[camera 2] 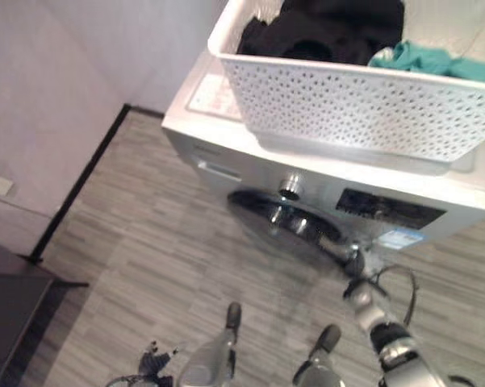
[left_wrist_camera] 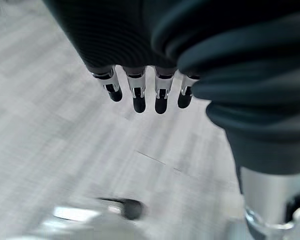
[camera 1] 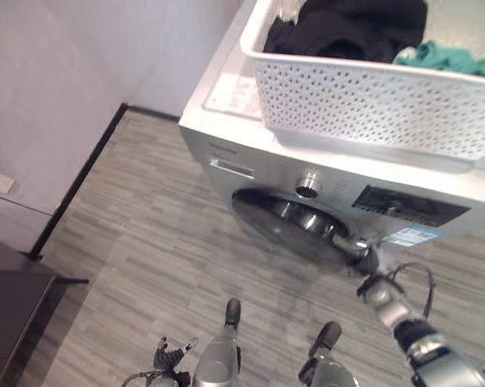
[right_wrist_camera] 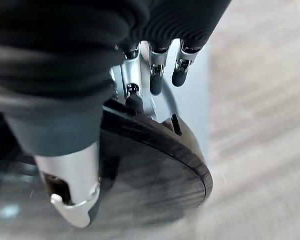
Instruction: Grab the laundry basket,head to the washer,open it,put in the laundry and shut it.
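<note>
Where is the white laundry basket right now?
The white laundry basket sits on top of the washer, at the upper right of the left eye view, above the round door, with dark clothes inside.

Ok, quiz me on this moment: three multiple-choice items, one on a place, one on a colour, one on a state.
1. Where is the basket?
A. On the floor by the wall
B. On top of the washer
C. In the left hand

2. What colour is the cloth at the basket's right end?
A. Teal
B. Red
C. Yellow

3. How is the left hand?
A. Curled round the basket rim
B. Pinching a cloth
C. Open, holding nothing

Answers:
1. B: the white basket sits on the washer top, above the round door.
2. A: a teal cloth lies beside the black laundry.
3. C: in its wrist view the left hand has straight fingers over bare floor; the right hand is at the door's edge.
</note>
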